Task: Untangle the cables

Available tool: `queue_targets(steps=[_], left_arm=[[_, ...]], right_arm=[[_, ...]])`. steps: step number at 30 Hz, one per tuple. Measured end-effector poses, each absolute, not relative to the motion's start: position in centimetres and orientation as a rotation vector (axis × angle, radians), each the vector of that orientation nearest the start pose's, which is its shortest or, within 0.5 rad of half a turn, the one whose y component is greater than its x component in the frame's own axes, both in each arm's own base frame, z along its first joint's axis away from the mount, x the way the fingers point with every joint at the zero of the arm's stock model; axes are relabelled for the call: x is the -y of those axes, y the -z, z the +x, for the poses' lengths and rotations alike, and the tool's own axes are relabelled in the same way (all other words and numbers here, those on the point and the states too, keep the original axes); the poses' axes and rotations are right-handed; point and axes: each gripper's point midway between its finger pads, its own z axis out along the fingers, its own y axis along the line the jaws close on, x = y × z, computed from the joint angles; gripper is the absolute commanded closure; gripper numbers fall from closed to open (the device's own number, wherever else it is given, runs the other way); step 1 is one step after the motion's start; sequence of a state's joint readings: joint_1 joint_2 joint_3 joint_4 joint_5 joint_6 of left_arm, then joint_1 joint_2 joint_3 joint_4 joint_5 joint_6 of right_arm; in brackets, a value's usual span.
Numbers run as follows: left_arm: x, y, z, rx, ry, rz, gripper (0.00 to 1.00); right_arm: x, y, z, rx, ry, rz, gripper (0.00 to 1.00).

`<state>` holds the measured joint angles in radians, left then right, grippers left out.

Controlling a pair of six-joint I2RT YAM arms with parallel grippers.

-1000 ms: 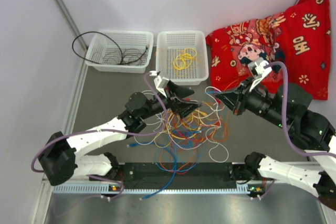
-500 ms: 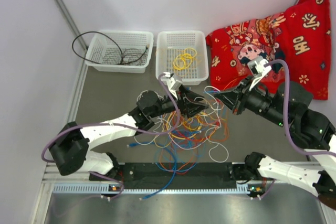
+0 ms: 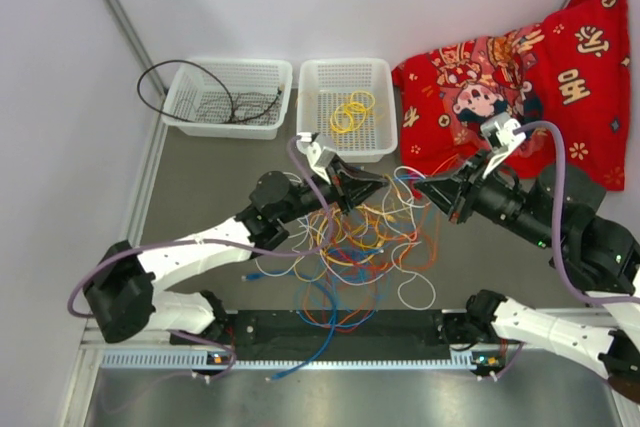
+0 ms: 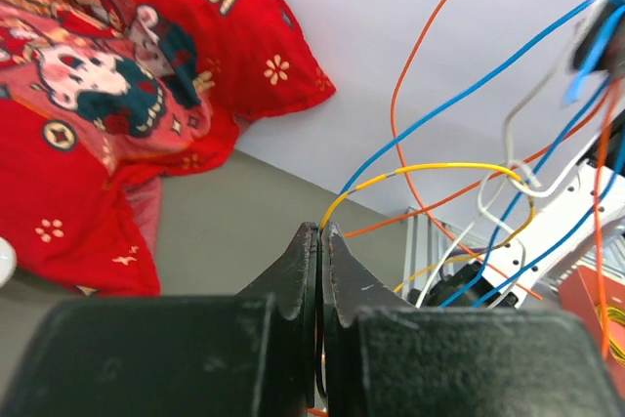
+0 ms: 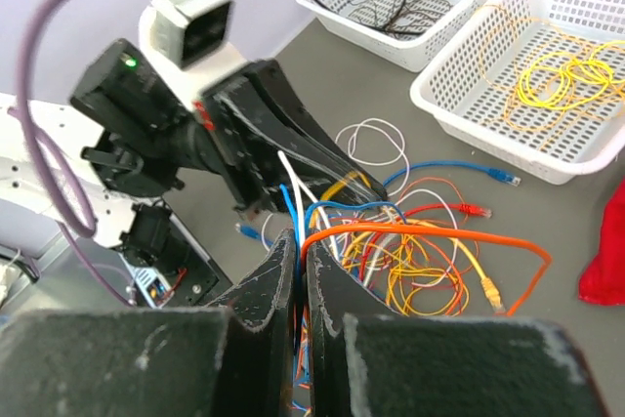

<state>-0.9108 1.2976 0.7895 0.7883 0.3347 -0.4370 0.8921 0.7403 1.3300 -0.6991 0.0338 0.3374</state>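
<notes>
The left gripper (image 4: 320,231) is clamped on a yellow cable (image 4: 439,166). The right gripper (image 5: 299,241) pinches an orange cable (image 5: 420,228), probably to draw both from the tangle (image 3: 360,242).

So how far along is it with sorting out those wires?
Early on. A black cable lies in the left basket and yellow cables in the right basket. The left gripper is shut on a yellow cable; the right gripper seems to pinch an orange cable. A big mixed tangle is left on the table.
</notes>
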Motion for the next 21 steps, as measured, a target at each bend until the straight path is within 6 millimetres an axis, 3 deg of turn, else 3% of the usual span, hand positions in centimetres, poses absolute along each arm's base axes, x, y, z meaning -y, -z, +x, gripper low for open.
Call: queue_targets(steps=[2,3,6,9,17,21], left_arm=[[37.6,-33.9,20.2,-1.271,1.325,0.625,1.0],[37.2,-34.4,20.2,-1.268,1.312,0.617,1.0],[35.6,-35.7,20.2,-1.267,1.255,0.587,1.0],[33.7,-37.4,20.2,-1.253,1.19,0.547,1.0],[30.0,-41.6,21.1,-1.26,1.028,0.459,1.0],[29.6,-41.7,21.6,-1.296,0.991,0.446,1.0]], right_arm=[[-19.0,-41.0,14.4,-1.7,-0.883,-0.453,0.97],[-18.9,-40.9,14.4,-1.702,-0.88,-0.452,0.74],[-18.6,-40.8,14.3,-1.7,-0.875,-0.438,0.37],[-18.2,-40.6,14.3,-1.702,-0.87,-0.422,0.24],[-17.7,-39.7,14.4,-1.705,-0.852,-0.403,0.26],[-18.6,-39.5,14.3,-1.698,-0.886,-0.429,0.28]])
